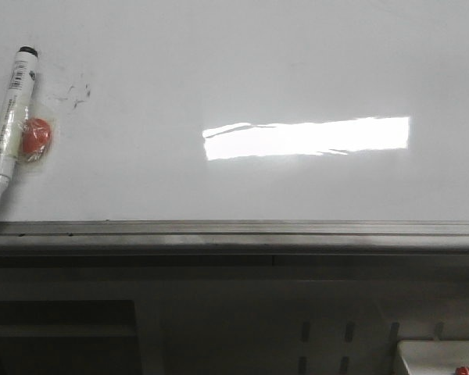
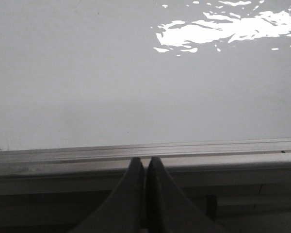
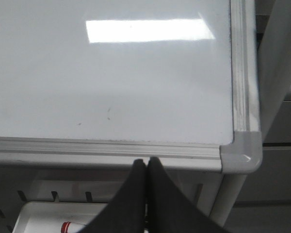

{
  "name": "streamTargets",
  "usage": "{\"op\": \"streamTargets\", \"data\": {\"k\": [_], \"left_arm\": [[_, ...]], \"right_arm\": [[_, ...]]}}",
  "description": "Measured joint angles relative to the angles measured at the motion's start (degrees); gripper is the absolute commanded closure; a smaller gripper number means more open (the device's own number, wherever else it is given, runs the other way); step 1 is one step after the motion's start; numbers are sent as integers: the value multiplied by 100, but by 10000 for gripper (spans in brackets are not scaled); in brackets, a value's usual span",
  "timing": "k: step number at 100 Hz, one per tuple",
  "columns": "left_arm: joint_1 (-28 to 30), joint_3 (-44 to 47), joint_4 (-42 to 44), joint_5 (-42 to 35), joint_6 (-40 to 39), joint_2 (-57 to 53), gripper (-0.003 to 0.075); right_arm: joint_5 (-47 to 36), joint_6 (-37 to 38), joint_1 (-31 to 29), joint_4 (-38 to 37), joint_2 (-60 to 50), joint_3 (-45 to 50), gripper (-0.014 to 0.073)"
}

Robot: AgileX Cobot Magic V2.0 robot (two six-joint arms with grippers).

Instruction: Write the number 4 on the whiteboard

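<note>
Across the front view the whiteboard point(image 1: 242, 70) fills nearly the whole upper part, a glossy white sheet with a bright rectangular light reflection point(image 1: 306, 137) near its middle and a grey metal bottom rail point(image 1: 234, 228) along its near edge. No number 4 shows on it; the only ink is a few faint black smudge marks point(image 1: 76, 92) near the left end. Below the rail sits a dark grey structure point(image 1: 219, 312) with slotted holes, and at the lower right corner of that view a white tray point(image 1: 442, 358) edges in, with something red at its rim.

On the board's left end lies a whiteboard marker point(image 1: 6, 129), white-bodied with a black end pointing away and its dark tip toward the rail, slightly tilted. Just beside its barrel, touching or nearly so, is a small round red magnet point(image 1: 36, 139) on what looks like a clear patch.

In the left wrist view the left gripper point(image 2: 146, 162) has its two dark fingers pressed together with nothing between them, hanging just off the rail over the board's near edge. In the right wrist view the right gripper point(image 3: 146, 162) is likewise closed tight and empty, near the board's grey plastic corner cap point(image 3: 242, 153); beneath it a white tray holds a red-capped object point(image 3: 73, 227), only partly seen.
</note>
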Motion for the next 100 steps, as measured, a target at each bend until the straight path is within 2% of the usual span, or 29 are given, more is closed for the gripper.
{"op": "streamTargets", "data": {"k": [83,100], "left_arm": [[0,0,-17,0,0,0,741],[0,0,-893,-313,0,0,741]], "right_arm": [[0,0,0,0,0,0,659],[-12,0,0,36,0,0,659]]}}
